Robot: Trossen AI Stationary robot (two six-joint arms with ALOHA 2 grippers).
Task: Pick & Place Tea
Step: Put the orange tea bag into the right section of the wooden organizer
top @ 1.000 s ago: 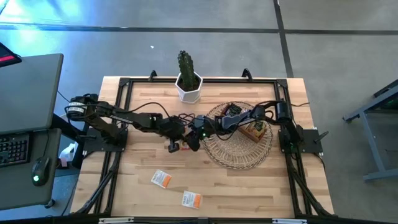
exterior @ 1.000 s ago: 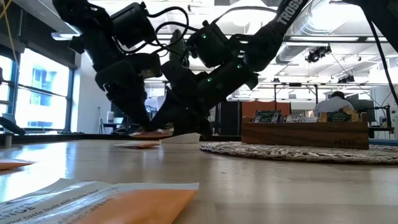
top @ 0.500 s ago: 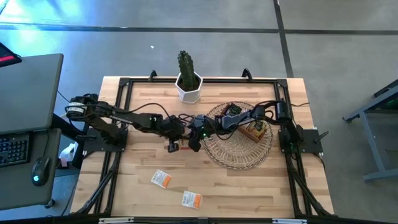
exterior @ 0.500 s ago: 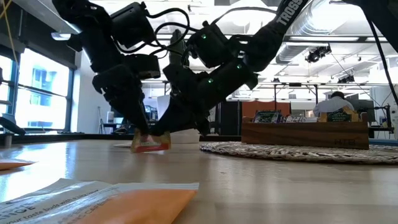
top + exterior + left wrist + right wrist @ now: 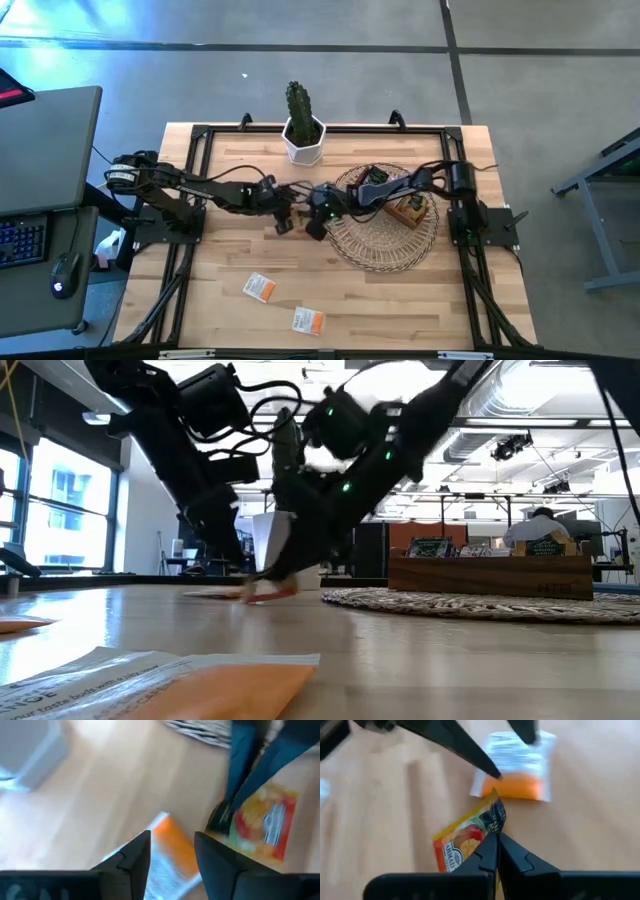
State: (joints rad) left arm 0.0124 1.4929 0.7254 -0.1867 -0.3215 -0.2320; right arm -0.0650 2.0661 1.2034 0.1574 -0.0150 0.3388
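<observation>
Wooden tabletop (image 5: pixel 220 300): the right claw (image 5: pixel 496 836) pinches a yellow-red sachet (image 5: pixel 465 840). Left claw (image 5: pixel 172 845) hangs apart over a white-orange sachet (image 5: pixel 172 851), partly hidden.

Overhead looks straight down; low camera level across table (image 5: pixel 420 650) – wrist cams close.

Yellow-red sachet (image 5: pixel 468 839), pinched in right gripper (image 5: pixel 496 851): dark band with lettering, partly readable, begins "AHMA". White-and-orange sachet (image 5: pixel 517 766) at its 1 o'clock: grey print, not legible. Near sachet (image 5: pixel 150 682) in low view: print partly readable, includes "taste buds". No other readable text.
</observation>
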